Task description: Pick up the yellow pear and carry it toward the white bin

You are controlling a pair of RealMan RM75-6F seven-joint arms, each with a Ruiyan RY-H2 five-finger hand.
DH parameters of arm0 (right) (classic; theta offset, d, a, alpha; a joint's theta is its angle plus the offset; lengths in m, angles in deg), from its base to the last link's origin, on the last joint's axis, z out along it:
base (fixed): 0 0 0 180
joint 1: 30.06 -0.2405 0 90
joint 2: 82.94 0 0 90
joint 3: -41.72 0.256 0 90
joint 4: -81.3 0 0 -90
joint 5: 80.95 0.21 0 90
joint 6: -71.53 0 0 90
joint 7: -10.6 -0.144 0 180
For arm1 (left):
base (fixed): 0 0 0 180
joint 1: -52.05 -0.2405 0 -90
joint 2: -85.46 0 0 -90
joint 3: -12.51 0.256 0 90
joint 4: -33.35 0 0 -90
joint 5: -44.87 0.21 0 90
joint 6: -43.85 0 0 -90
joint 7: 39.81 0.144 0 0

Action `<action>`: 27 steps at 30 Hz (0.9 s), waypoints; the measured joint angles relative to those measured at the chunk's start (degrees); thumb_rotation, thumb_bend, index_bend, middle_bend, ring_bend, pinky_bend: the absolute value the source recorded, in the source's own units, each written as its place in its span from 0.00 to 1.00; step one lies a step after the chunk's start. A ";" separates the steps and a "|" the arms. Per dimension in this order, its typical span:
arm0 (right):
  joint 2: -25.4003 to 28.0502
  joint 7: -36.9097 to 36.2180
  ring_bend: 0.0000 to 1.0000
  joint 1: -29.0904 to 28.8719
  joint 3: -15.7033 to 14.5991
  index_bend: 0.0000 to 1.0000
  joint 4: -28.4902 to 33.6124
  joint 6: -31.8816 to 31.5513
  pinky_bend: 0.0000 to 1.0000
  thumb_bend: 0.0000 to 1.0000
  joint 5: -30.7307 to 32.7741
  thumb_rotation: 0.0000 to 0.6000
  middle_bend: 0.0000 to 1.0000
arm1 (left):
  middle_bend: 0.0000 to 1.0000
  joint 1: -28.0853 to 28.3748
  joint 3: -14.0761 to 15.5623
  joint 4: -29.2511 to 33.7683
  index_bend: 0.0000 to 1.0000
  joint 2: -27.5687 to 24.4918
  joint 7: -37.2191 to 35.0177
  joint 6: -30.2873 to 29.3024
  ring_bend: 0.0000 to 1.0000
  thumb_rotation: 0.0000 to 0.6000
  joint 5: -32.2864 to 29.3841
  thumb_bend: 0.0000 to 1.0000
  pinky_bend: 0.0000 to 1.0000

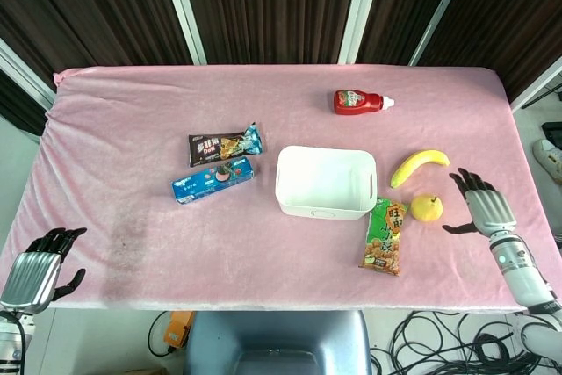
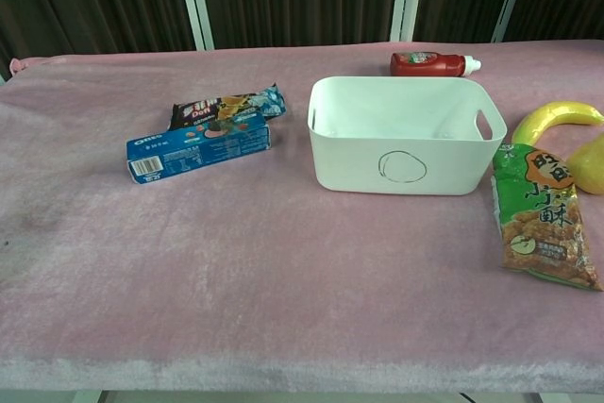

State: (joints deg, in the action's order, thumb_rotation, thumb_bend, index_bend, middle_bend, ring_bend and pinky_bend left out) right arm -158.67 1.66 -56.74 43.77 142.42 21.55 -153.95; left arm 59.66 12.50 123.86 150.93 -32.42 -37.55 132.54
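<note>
The yellow pear (image 1: 427,207) lies on the pink cloth just right of the green snack bag, and shows at the right edge of the chest view (image 2: 589,165). The white bin (image 1: 326,182) (image 2: 404,135) stands at the table's middle, left of the pear. My right hand (image 1: 479,202) hovers a short way right of the pear, fingers spread, holding nothing. My left hand (image 1: 37,266) hangs at the front left corner, over the table, fingers loosely curled and apart, empty. Neither hand shows in the chest view.
A banana (image 1: 419,165) lies just behind the pear. A green snack bag (image 1: 385,234) lies between bin and pear. A ketchup bottle (image 1: 359,102) lies behind the bin. A chocolate bar (image 1: 225,144) and a blue cookie box (image 1: 212,180) lie left of the bin.
</note>
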 measured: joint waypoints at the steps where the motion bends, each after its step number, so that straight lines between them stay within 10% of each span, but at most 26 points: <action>1: -0.67 -0.45 0.09 -0.27 0.08 0.13 -0.86 0.65 0.30 0.21 -0.02 1.00 0.10 | 0.27 0.01 0.01 0.00 0.21 0.01 0.03 0.02 0.19 1.00 0.00 0.31 0.33; 20: -9.32 -9.85 0.37 -1.99 0.14 0.39 -12.70 1.75 0.52 0.23 -5.64 1.00 0.30 | 0.27 -0.03 0.08 -0.05 0.21 -0.01 -0.04 -0.17 0.19 1.00 0.10 0.31 0.33; 24: -11.10 -11.05 0.42 -2.31 0.08 0.45 -14.84 1.99 0.56 0.40 -6.35 1.00 0.34 | 0.27 -0.06 0.11 -0.06 0.21 0.00 -0.01 -0.28 0.19 1.00 0.20 0.31 0.33; 27: -12.46 -11.83 0.54 -2.38 -0.06 0.64 -16.73 1.22 0.66 0.72 -7.26 1.00 0.44 | 0.27 -0.10 0.15 -0.03 0.21 0.02 0.10 -0.35 0.19 1.00 0.27 0.31 0.33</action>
State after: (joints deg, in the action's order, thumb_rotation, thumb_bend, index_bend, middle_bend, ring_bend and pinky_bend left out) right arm -171.13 -10.17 -59.12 43.72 125.70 22.77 -161.21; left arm 59.56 12.65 123.83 150.95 -32.32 -37.89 132.81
